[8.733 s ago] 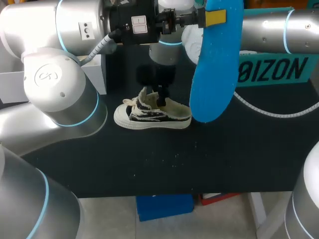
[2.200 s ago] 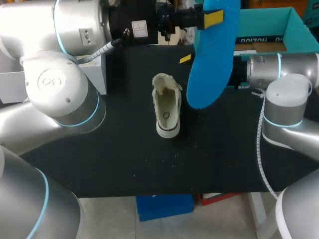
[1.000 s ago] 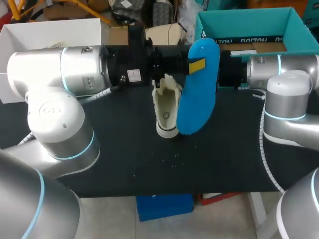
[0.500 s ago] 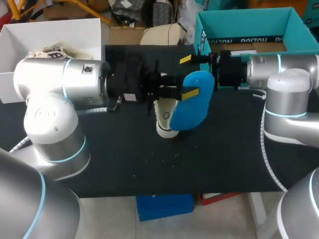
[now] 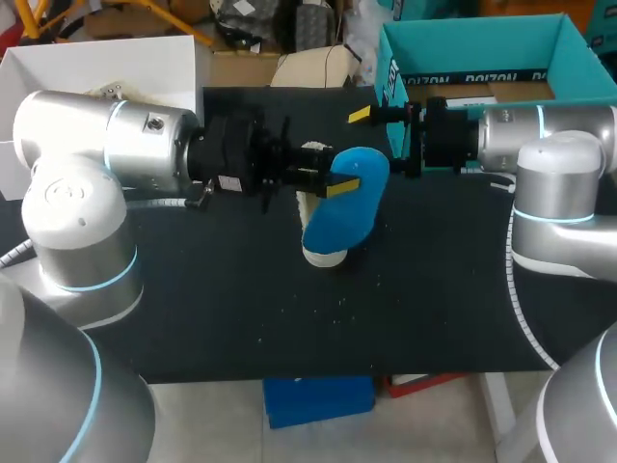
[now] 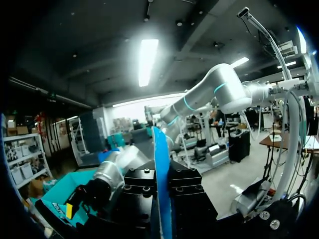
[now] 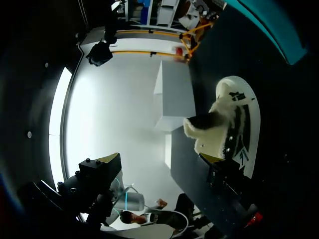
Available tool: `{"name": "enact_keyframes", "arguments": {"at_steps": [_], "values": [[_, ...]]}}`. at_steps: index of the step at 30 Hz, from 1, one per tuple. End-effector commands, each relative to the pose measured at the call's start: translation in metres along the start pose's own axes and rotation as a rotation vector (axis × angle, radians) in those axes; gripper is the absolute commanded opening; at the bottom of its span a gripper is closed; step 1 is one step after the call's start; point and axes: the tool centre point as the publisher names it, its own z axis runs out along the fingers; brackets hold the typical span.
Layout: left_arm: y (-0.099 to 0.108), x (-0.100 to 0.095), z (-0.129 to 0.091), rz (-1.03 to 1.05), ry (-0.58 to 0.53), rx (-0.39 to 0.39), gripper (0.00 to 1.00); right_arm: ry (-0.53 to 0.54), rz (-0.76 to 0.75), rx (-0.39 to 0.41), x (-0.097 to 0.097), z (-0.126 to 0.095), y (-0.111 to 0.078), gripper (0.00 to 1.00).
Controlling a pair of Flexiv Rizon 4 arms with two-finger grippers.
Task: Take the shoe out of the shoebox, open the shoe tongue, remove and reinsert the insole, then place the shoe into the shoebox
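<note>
Over the white canvas shoe (image 5: 322, 255), left fingers (image 5: 335, 186) clamp the blue foam insole (image 5: 343, 210), seemingly for reinsertion next; right fingers (image 5: 360, 115) gape empty.

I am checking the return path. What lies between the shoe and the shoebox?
In the head view, the right gripper hangs between the shoe and the shoebox, jaws open.

One black table (image 5: 241, 309). Two robot arms: the left arm (image 5: 106, 145) and the right arm (image 5: 545, 135). Two grippers, one on each arm: the left gripper (image 5: 333, 181) and the right gripper (image 5: 378, 140), each with two fingers. Two pale shoes (image 5: 323, 255). One blue insole (image 5: 342, 207). One teal shoebox (image 5: 472, 27). One white box (image 5: 106, 60).
</note>
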Motion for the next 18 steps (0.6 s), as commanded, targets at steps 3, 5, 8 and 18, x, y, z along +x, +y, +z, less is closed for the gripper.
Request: {"name": "enact_keyframes", "arguments": {"at_steps": [3, 5, 8, 18], "values": [[0.000, 0.001, 0.001, 0.001, -0.005, 0.000, 0.00, -0.001, 0.000, -0.003, -0.001, 0.002, 0.000, 1.00], [0.005, 0.009, 0.000, 0.127, -0.011, 0.016, 0.00, -0.001, 0.000, -0.003, -0.001, 0.002, 0.000, 1.00], [0.012, 0.016, -0.005, 0.251, -0.003, 0.059, 0.00, -0.001, 0.000, -0.003, -0.001, 0.002, 0.000, 1.00], [0.036, 0.020, -0.012, 0.464, 0.041, 0.053, 0.00, -0.001, 0.000, -0.003, -0.001, 0.002, 0.000, 1.00]]}}
